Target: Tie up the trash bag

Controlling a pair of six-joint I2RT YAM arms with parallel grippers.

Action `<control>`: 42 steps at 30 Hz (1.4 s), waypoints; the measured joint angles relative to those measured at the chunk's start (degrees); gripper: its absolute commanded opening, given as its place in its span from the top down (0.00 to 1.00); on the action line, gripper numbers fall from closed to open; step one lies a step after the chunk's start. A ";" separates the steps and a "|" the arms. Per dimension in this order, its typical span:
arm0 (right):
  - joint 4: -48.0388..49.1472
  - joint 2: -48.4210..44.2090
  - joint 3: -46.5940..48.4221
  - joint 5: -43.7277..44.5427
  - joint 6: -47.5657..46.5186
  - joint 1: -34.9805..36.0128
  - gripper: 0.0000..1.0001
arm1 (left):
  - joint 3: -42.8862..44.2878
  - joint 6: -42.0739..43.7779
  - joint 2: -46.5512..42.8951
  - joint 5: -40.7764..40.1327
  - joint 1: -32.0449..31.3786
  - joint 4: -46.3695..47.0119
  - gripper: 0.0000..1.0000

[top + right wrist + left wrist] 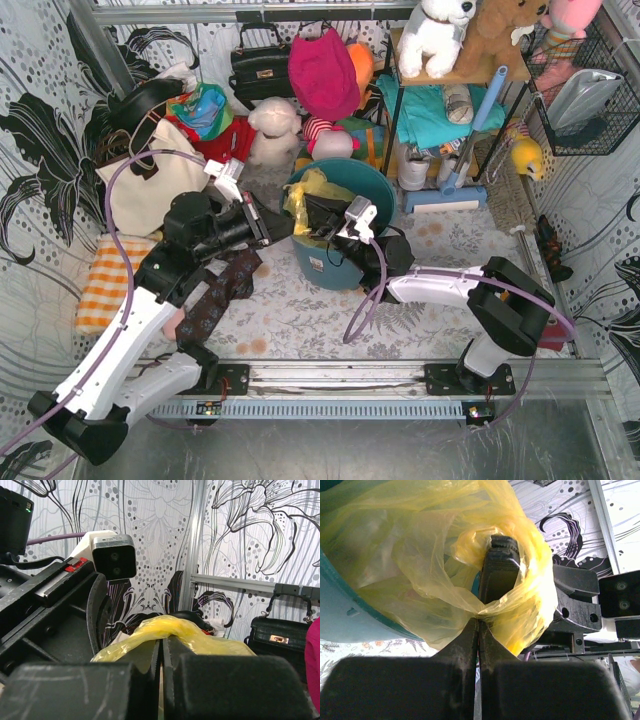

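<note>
The trash bag [303, 192] is thin yellow plastic lining the round teal bin [352, 178] at the table's middle. My left gripper [283, 228] reaches in from the left and is shut on a bunched fold of the bag [410, 555] at its tips [479, 620]. My right gripper [318, 212] reaches in from the right, over the bin's mouth. It is shut, with the bag's plastic looped around its fingers [162, 641]. In the left wrist view the right gripper's fingers [499, 570] stand inside a loop of yellow plastic. The bag's contents are hidden.
A cream tote [150, 185], black handbag [262, 65] and plush toys crowd the back. An orange checked cloth [105, 280] and a dark patterned cloth [225, 290] lie left of the bin. A shelf [450, 100] and wire basket [585, 90] stand back right.
</note>
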 measured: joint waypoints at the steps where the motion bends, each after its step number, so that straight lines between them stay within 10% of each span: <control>1: 0.02 0.00 0.00 -0.11 0.02 0.00 1.00 | 0.00 0.00 0.07 0.28 0.02 0.02 0.92; 28: -0.04 -0.02 0.00 -5.38 4.52 -0.26 1.00 | 9.29 10.05 -2.67 -16.48 -0.09 -17.57 0.86; 42: -0.04 -0.02 0.00 -5.38 4.52 -0.26 1.00 | 10.12 12.35 -0.09 -22.32 -0.09 -8.37 0.76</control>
